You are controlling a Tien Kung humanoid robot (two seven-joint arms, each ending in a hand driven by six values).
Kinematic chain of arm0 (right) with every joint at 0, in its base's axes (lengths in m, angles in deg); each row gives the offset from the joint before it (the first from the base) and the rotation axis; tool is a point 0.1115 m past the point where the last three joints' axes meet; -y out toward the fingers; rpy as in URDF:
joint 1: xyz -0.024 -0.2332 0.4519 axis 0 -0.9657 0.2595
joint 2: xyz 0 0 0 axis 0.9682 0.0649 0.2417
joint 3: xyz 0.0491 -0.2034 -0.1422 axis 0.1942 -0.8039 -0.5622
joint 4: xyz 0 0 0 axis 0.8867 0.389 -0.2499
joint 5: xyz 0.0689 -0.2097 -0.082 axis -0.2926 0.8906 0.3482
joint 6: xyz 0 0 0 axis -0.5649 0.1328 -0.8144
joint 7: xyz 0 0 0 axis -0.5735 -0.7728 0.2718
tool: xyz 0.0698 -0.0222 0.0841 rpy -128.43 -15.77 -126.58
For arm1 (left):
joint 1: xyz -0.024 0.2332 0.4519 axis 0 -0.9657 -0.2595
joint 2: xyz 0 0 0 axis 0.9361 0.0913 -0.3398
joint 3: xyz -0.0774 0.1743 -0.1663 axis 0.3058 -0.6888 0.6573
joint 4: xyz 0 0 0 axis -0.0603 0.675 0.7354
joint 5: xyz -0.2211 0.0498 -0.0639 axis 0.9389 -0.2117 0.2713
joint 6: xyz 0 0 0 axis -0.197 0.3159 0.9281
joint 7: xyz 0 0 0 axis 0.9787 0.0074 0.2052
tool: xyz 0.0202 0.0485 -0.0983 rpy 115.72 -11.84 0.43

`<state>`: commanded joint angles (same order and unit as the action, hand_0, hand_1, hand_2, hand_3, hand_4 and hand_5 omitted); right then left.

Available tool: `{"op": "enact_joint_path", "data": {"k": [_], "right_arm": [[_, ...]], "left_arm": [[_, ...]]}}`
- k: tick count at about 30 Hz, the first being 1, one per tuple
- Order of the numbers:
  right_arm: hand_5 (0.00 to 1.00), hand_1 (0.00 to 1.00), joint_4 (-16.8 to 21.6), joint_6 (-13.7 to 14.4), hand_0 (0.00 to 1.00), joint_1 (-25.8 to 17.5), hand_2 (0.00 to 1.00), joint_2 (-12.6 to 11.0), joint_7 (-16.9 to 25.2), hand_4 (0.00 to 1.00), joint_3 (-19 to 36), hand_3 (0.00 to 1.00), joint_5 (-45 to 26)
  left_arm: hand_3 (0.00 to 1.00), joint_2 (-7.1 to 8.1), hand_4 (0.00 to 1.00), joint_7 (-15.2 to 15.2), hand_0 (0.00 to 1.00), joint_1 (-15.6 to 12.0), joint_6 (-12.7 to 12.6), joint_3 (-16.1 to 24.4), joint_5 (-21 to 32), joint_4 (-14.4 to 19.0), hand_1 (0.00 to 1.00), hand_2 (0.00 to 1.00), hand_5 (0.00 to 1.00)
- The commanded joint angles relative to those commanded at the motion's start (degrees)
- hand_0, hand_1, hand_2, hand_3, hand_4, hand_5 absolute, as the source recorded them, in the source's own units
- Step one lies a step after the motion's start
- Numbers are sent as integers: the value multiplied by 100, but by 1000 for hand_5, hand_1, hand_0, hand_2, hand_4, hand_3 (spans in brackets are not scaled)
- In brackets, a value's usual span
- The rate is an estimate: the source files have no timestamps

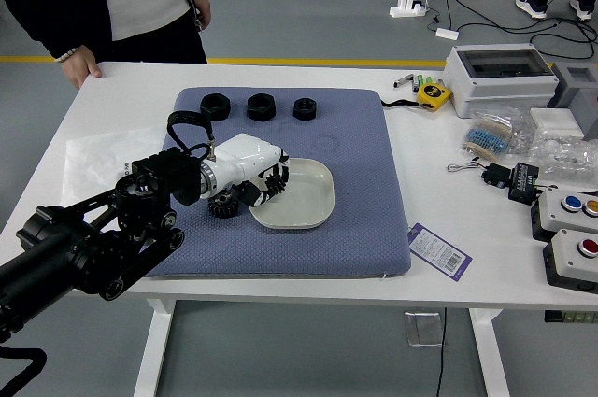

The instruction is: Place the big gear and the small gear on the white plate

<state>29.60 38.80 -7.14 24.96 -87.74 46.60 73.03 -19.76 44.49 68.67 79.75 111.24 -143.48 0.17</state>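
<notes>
Gripping a black toothed gear [277, 176], left hand [261, 186] has fingers curled around it, over smooth white rounded-square plate [304, 201]. Second black gear [223, 207], partly hidden, on blue textured mat [364, 219].

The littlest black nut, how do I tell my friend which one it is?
On the white table lies a big blue mat. Look beyond the white plate to the mat's far edge, where black nuts sit in a row of three. The littlest nut is at the right end, clearly smaller than the other two.
</notes>
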Motion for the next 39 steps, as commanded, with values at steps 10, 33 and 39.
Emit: {"op": "enact_joint_path", "data": {"k": [10,33,39], "right_arm": [[718,658,0,0,682,-10,737,-1,-5,803,10,586,26],[717,660,-8,11,683,-100,738,22,-1,804,24,587,11],[716,660,-12,12,683,-112,738,30,6,804,18,586,-4]], "left_arm": [[832,32,991,95,572,-52,34,10,14,67,689,825,58],[733,634,890,84,556,-84,1295,983,-307,805,671,726,2],[732,697,846,-34,554,-116,1525,778,-370,800,674,725,2]]}}
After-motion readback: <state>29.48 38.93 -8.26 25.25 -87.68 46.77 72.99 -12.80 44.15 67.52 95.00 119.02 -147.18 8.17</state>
